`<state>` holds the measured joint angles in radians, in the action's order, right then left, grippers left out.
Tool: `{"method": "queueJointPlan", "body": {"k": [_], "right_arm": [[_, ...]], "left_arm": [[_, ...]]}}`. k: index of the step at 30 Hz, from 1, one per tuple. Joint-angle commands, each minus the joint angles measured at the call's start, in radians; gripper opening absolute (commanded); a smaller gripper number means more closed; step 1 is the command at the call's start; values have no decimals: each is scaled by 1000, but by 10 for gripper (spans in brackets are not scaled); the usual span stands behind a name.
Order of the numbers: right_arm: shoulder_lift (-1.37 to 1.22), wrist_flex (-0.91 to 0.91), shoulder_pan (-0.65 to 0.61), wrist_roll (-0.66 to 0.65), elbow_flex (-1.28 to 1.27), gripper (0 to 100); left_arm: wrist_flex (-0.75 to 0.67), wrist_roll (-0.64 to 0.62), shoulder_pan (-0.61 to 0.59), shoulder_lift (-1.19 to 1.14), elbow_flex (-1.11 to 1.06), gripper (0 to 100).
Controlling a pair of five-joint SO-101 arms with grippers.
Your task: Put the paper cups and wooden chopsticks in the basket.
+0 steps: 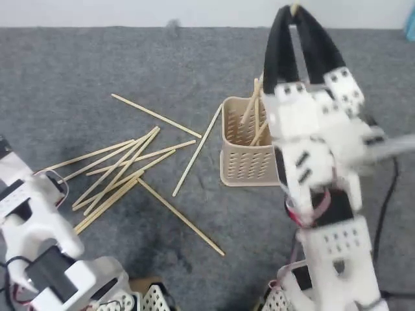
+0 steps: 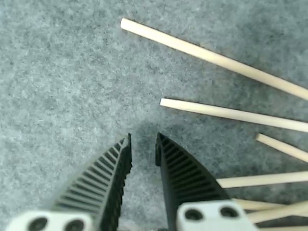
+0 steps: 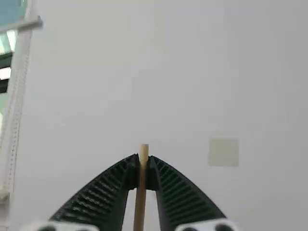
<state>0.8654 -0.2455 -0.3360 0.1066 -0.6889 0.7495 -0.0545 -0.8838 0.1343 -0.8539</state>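
A beige slotted basket point(image 1: 243, 170) stands on the grey carpet with a few wooden chopsticks point(image 1: 256, 113) upright in it. Several loose chopsticks point(image 1: 120, 170) lie scattered to its left. My right gripper point(image 1: 293, 14) is raised high behind the basket, pointing up at the white wall. It is shut point(image 3: 143, 161) on one chopstick point(image 3: 141, 192), whose tip pokes out just past the fingertips. My left gripper point(image 2: 143, 139) hangs low over the carpet, slightly open with nothing between its fingers. The ends of two chopsticks point(image 2: 231, 113) point(image 2: 211, 57) lie just ahead of it.
The right arm's white body point(image 1: 324, 194) rises next to the basket's right side, with a black cable point(image 1: 388, 201) beyond it. The left arm's base point(image 1: 39, 240) sits at the near left corner. Bare carpet lies in front of the basket.
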Motion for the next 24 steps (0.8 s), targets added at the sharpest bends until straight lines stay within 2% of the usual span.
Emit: {"method": "queueJointPlan", "body": {"k": [1,11,19,24], "right_arm": [[-42,-91,24,-8,-54,8],[-18,-173,-5,-8,-416,9],[21,-166,-79,-14,-546,12],[30,-88,-82,-8,-494,140]], "left_arm": [[-11,8,9,15,22,80],[-11,8,9,14,22,80],[-11,8,9,14,22,80],[-11,8,9,14,22,80]]}}
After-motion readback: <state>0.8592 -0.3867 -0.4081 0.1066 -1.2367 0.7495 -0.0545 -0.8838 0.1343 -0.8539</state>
